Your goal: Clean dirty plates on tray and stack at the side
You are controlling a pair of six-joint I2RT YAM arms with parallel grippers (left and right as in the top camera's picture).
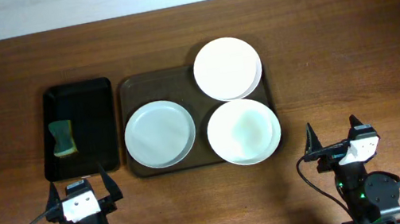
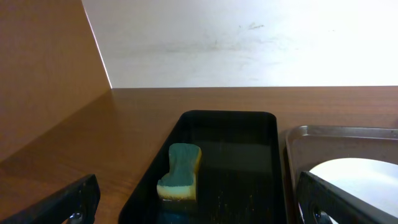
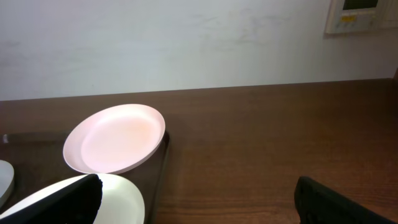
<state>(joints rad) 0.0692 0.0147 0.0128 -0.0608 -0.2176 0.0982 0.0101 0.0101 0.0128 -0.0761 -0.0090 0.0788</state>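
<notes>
Left pincer (image 1: 79, 186): wide open, empty.
Right pincer (image 1: 333, 131): wide open, empty.
Brown tray (image 1: 125, 87): three white plates (image 1: 158, 134).
Black tray (image 1: 94, 104): one green-and-yellow sponge (image 1: 64, 138).

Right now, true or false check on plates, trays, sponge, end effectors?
1. Three plates lie on the brown tray. True.
2. The sponge sits on a plate. False: it lies in the black tray.
3. The left end effector and right end effector are open and empty. True.
4. The plates are stacked in one pile. False: they lie singly, side by side.
</notes>
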